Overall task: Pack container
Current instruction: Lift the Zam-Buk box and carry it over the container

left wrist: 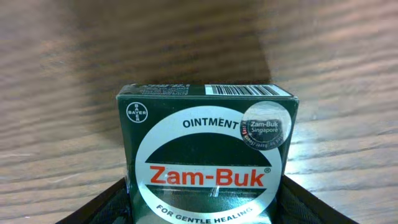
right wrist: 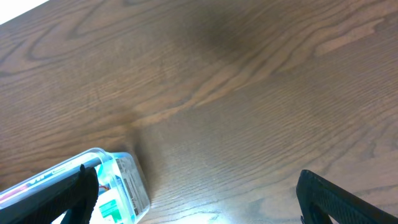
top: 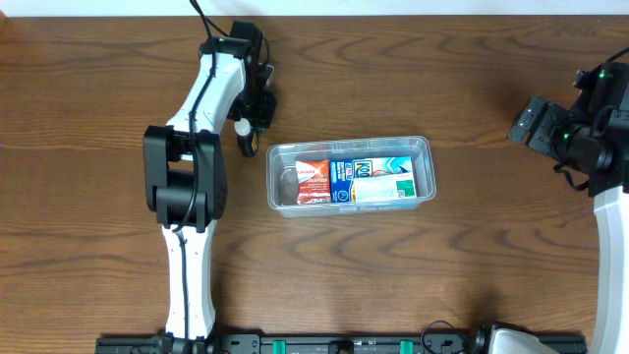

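Observation:
The clear plastic container lies mid-table. It holds a red-and-white box, a blue box and a white-and-green box. My left gripper is up and left of the container, over the table. In the left wrist view it is part open around a dark green Zam-Buk ointment box, a finger on each side. My right gripper is open and empty far to the right. In the right wrist view, a container corner shows beside its left finger.
Brown wooden tabletop all round. The left arm's base and links stand left of the container. A black rail runs along the front edge.

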You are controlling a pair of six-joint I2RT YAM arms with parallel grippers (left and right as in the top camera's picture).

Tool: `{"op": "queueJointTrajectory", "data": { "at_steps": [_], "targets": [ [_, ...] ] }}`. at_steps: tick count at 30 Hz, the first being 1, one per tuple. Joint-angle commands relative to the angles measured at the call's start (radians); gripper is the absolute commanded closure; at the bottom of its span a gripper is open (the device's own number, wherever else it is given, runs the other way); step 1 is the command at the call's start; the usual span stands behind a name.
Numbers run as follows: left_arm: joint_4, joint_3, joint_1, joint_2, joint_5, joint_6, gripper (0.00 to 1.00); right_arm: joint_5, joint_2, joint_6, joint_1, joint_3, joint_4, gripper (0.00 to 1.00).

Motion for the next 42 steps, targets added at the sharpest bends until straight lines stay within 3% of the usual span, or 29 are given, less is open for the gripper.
{"op": "queueJointTrajectory", "data": {
  "at_steps": [1,12,23,25,28,42],
  "targets": [
    [-0.003,0.052,0.005,-0.043,-0.019,-0.014,0.33,0.006,0.005,0.002,-0.008,0.008,-0.002,0.01],
    [-0.029,0.069,-0.002,-0.264,-0.014,-0.11,0.33,0.006,0.005,0.002,-0.008,0.008,-0.002,0.01],
    [-0.336,0.069,-0.113,-0.476,0.008,-0.246,0.34,0.006,0.005,0.002,-0.008,0.008,-0.002,0.01],
    [-0.394,0.069,-0.151,-0.488,0.032,-0.252,0.41,0.006,0.005,0.002,-0.008,0.008,-0.002,0.01],
    [-0.454,0.066,-0.205,-0.489,0.034,-0.304,0.42,0.006,0.005,0.002,-0.008,0.008,-0.002,0.01],
    [-0.45,-0.054,-0.401,-0.468,0.034,-0.559,0.42,0.006,0.005,0.002,-0.008,0.008,-0.002,0.01]
  ]
}}
